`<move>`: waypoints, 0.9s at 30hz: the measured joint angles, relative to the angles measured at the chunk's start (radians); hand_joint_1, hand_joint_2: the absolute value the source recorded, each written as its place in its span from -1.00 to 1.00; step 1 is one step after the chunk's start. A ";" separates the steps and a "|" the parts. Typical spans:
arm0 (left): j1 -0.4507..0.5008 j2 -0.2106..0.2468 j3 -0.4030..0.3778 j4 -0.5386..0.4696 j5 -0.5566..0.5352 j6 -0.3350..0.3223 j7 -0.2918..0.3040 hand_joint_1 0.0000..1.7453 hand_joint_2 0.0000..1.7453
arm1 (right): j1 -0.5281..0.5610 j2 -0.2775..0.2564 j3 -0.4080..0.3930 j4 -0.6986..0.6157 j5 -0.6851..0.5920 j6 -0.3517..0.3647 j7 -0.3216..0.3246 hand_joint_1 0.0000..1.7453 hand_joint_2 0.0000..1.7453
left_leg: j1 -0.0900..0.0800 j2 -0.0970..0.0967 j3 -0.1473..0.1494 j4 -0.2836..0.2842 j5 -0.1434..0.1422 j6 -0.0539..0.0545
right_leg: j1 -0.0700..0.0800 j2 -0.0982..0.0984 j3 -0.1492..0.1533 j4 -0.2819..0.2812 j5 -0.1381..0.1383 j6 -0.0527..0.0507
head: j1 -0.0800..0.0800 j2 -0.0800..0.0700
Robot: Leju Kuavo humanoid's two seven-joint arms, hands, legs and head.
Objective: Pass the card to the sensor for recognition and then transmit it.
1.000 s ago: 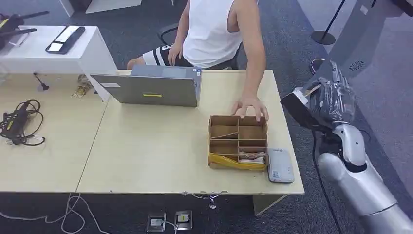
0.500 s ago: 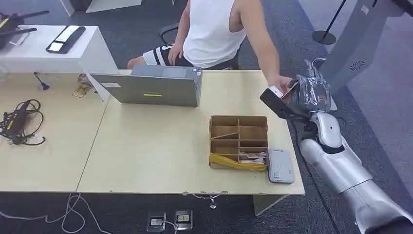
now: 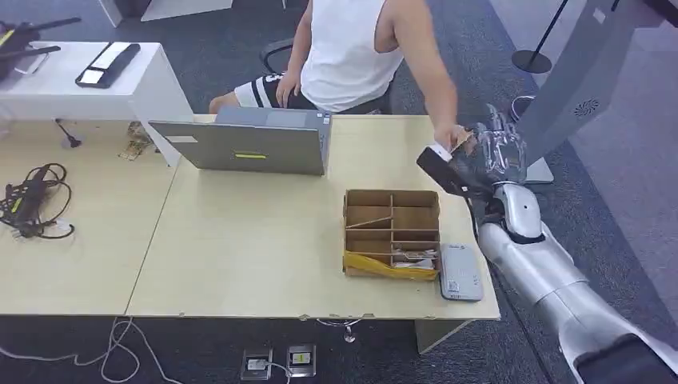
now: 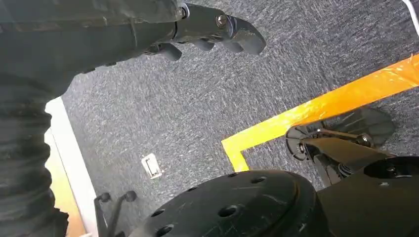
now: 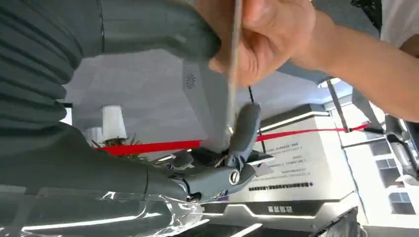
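Card (image 5: 234, 54), seen edge-on in the right wrist view, is sitting at the handover point: a person's hand (image 5: 262, 37) is pinching its upper part while the right hand (image 3: 488, 152), raised beyond the far right corner of the worktop (image 3: 240, 240), is spreading its thumb and fingers around it, and I cannot tell whether those fingers are gripping it. Judging from this, the task is near its end, with the right hand opening to hand the card to the person. Left hand (image 4: 207, 29) is hanging over the carpet, fingers open, holding nothing.
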 joint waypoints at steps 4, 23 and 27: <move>0.000 0.000 0.000 0.000 0.002 0.000 0.000 -1.00 1.00 | 0.000 0.018 0.004 0.011 -0.075 -0.056 -0.068 -1.00 1.00 | 0.000 0.000 0.000 0.000 0.000 0.000 | 0.000 0.000 0.000 0.000 0.000 0.000 | 0.000 0.000; 0.003 0.003 0.001 0.000 0.012 0.000 0.015 -1.00 1.00 | 0.253 -0.008 0.016 -0.616 -0.358 -0.015 -0.211 -1.00 1.00 | 0.001 0.003 0.001 0.000 -0.001 -0.001 | 0.000 0.003 0.000 -0.001 0.000 0.000 | 0.000 0.000; 0.003 0.002 0.002 0.000 0.013 0.000 0.018 -1.00 1.00 | 0.316 -0.033 0.020 -0.718 -0.341 0.004 -0.218 -1.00 1.00 | 0.001 0.003 0.002 0.000 -0.001 -0.001 | 0.001 0.003 0.000 -0.001 0.000 0.000 | 0.000 0.000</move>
